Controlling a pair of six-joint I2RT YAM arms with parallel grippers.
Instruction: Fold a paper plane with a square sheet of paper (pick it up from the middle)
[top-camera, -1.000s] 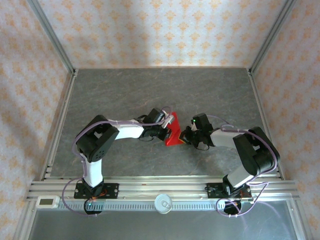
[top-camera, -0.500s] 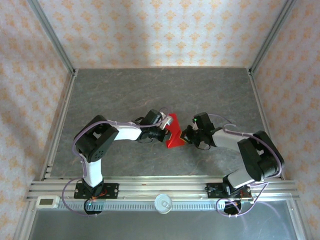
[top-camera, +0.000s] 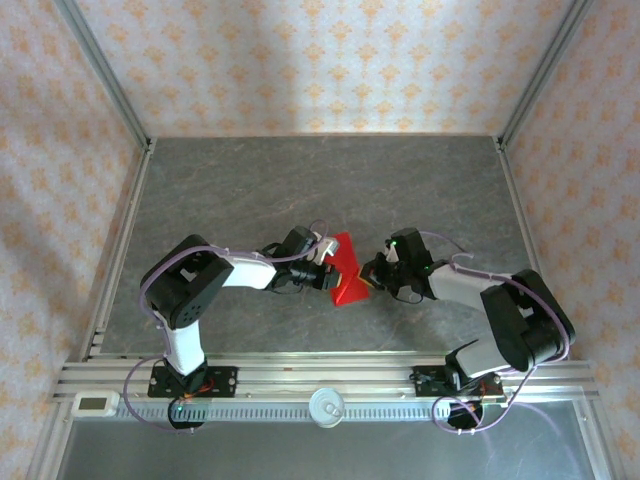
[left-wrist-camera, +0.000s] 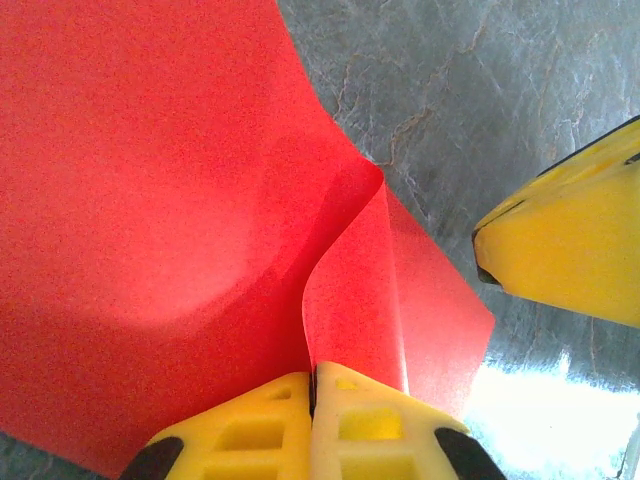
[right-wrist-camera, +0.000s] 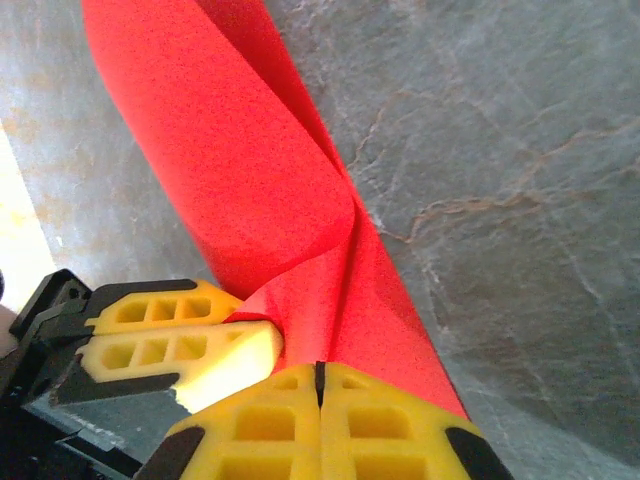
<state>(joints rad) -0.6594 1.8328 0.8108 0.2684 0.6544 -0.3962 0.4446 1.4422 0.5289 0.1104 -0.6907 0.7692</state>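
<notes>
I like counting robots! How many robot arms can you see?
2. The left arm comes from the left, with the left gripper shut on the red paper in the middle. The right arm comes from the right, with the right gripper shut, empty, beside the same sheet. None seems hidden.

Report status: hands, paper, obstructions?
Left hand shut on red sheet. Right hand shut, empty, beside same sheet. Sheet creased, bowed between them. Nothing blocking.

Left arm (top-camera: 245, 272) and right arm (top-camera: 462, 287): black joints, white links, looping pale lilac cables (top-camera: 146, 283). Left gripper (left-wrist-camera: 312, 380) and right gripper (right-wrist-camera: 319, 372) have yellow fingers (right-wrist-camera: 260, 425) with moulded square hollows.
</notes>
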